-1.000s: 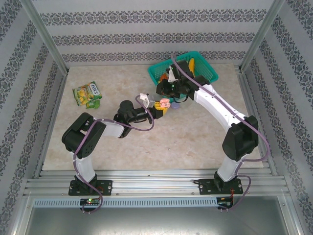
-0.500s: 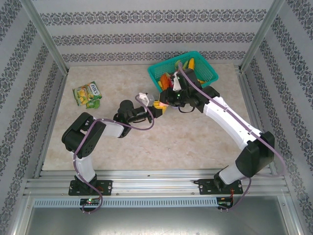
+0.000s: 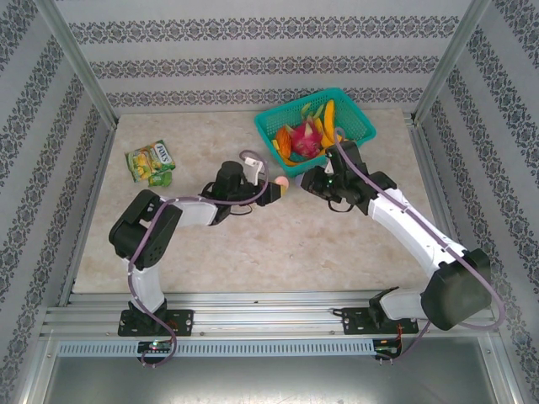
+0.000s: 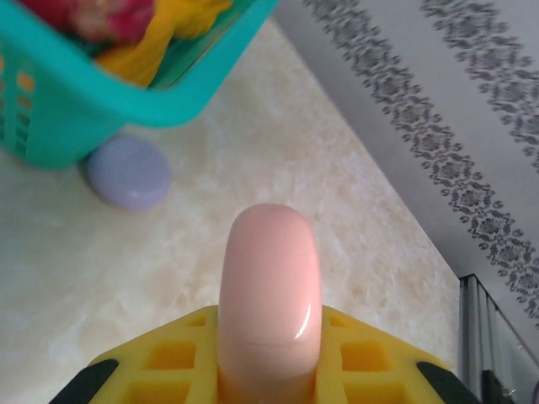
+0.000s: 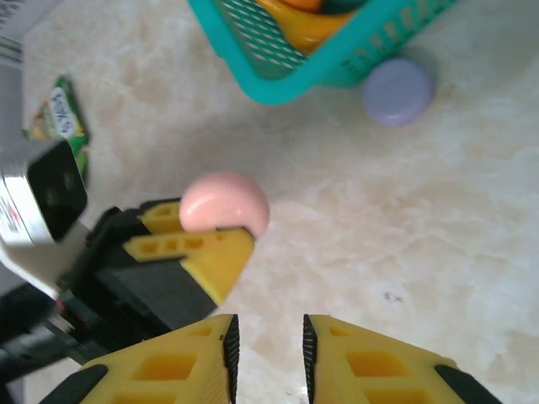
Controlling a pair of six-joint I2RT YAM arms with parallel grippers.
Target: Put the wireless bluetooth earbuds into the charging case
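The left claw (image 3: pixel 278 186) is clamped on the pink case (image 4: pixel 269 286), holding it edge-up off the table (image 3: pixel 253 244), its lower part sunk between the yellow fingers. The lid looks closed, so whether any buds sit inside cannot be told. The purple case (image 5: pixel 397 90) lies flat on the table, just beside the basket (image 5: pixel 278 80).

The case looks like hard, glossy plastic - light, stiff and rounded, so likely to slip or twist out of a pinch. The safest hold is probably across its two flat faces, deep in the fingers, as now. Buds of this sort would be tiny and smooth, best taken gently by the stem.

The right claw (image 5: pixel 268 337) stands narrowly apart with nothing in it, a little way short of the pink case. A second ago it was right over that case - now it has drawn back to the right and its gap has widened slightly, while the left wrist has turned and lowered the case
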